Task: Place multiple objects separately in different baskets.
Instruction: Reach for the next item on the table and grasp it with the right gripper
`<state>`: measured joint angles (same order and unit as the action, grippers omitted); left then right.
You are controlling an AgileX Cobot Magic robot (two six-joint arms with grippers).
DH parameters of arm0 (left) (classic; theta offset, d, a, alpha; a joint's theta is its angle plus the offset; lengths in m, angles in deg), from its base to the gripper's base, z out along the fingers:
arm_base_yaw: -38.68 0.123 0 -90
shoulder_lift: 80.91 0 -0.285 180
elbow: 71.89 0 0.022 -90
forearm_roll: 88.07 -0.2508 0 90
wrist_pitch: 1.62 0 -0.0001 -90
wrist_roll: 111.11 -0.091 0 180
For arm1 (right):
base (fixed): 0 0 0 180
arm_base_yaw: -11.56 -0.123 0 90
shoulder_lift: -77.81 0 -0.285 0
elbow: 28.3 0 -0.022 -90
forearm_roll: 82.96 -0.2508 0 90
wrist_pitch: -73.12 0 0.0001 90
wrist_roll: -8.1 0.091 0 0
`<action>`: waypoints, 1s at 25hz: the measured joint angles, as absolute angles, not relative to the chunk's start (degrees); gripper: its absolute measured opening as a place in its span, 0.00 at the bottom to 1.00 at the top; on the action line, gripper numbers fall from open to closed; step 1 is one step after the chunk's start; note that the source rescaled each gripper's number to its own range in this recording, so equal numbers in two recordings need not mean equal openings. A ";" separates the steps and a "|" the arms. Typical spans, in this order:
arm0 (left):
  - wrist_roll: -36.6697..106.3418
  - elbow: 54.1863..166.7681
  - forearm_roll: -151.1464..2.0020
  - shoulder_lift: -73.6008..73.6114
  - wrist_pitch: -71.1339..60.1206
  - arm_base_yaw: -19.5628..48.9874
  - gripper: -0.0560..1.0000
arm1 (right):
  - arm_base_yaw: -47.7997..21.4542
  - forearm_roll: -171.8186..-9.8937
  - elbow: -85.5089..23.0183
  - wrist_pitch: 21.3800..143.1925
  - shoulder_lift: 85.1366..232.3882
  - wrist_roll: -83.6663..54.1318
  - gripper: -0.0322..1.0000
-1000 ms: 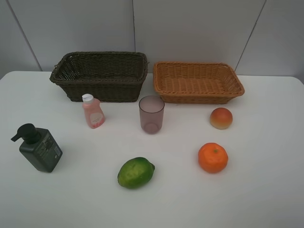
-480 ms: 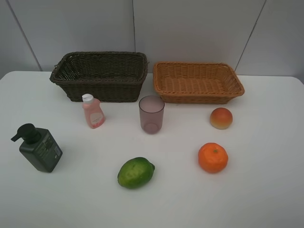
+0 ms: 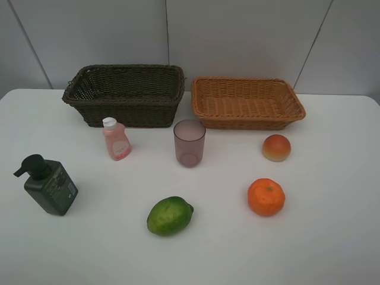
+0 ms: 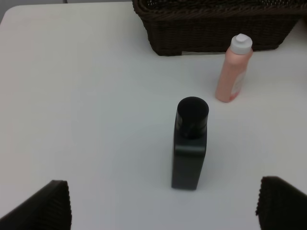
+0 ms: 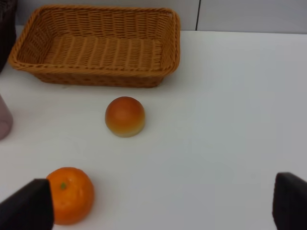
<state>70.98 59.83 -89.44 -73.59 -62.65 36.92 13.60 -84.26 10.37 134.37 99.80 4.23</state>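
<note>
the dark green pump bottle (image 3: 50, 189) stands upright at the near left of the desk (image 3: 332, 249), the dark brown basket (image 3: 130, 113) farther back. the left claw (image 4: 163, 208), spread wide, should straddle the bottle's body squarely. the right claw (image 5: 158, 206) gapes wide too.

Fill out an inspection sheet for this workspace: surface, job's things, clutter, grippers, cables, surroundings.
Surface: white table, no spills seen.
Job's things: dark brown basket and tan basket side by side at the back, nothing seen inside either; green pump bottle, pink bottle and purplish cup upright on the table; green fruit, orange and peach-like fruit resting apart from one another.
Clutter: nothing seen.
Grippers: left gripper and right gripper both open, holding nothing, out of the high view.
Cables: nothing seen.
Surroundings: pale panelled wall behind the table.
</note>
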 joint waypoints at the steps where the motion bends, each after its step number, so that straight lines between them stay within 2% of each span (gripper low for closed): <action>1: 70.98 59.83 -89.44 -73.59 -62.65 36.92 1.00 | 13.60 -83.64 8.19 134.30 102.61 4.23 0.97; 7: 70.98 59.83 -89.44 -73.59 -62.65 36.92 1.00 | 13.60 -81.42 -0.24 131.73 121.57 4.23 0.97; 12: 70.98 59.83 -89.44 -73.59 -62.65 36.92 1.00 | 13.25 -87.75 -1.57 128.22 135.32 4.23 0.97; 20: 70.98 59.83 -89.44 -73.59 -62.65 36.92 1.00 | 2.76 -88.91 -2.12 126.51 155.16 4.23 0.97; 25: 70.98 59.83 -89.44 -73.59 -62.65 36.92 1.00 | -0.60 -88.85 -5.67 122.29 165.39 4.23 0.97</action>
